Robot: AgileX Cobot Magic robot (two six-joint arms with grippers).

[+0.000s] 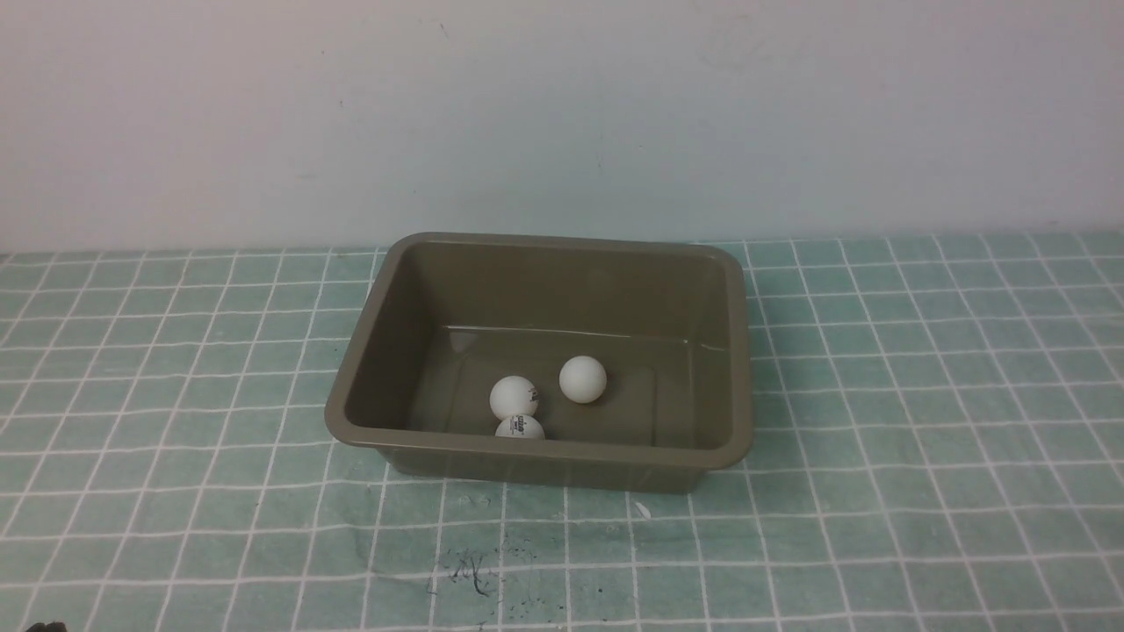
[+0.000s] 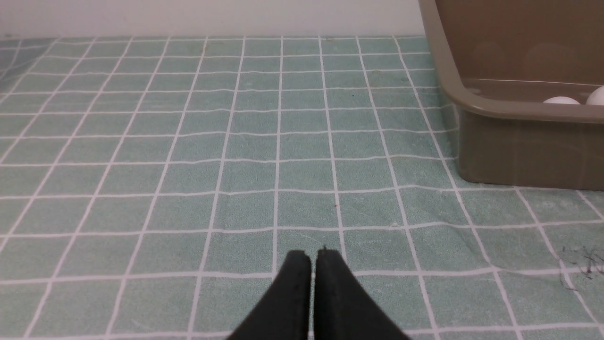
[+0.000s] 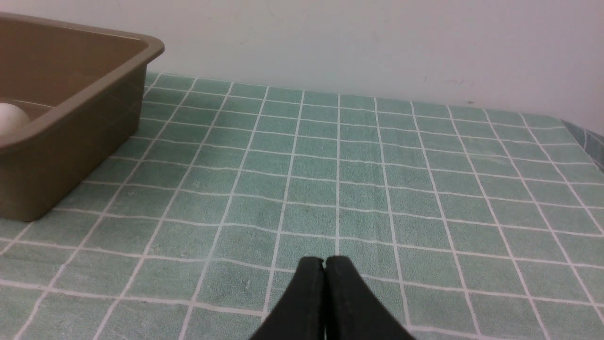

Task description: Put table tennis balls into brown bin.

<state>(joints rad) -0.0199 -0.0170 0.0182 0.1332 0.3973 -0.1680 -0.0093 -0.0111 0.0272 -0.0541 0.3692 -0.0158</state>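
Left hand (image 2: 314, 257): fingers pressing together, pinching nothing, hovering over the green checked table (image 2: 188, 156), brown bin (image 2: 519, 141) off to one side. Right hand (image 3: 324, 264): likewise pressing together, empty, bin corner nearby. Brown bin (image 1: 544, 456) is sitting mid-table, toward the far edge by the wall. Three table tennis balls (image 1: 582, 379) are lying inside it, two touching against the near wall.

brown bin (image 1: 562, 456): glossy smooth plastic
table tennis balls (image 1: 582, 379): matt white
tablecloth (image 1: 922, 395): soft, faintly rough checked cloth
gripper fingers (image 2: 292, 293): matt black
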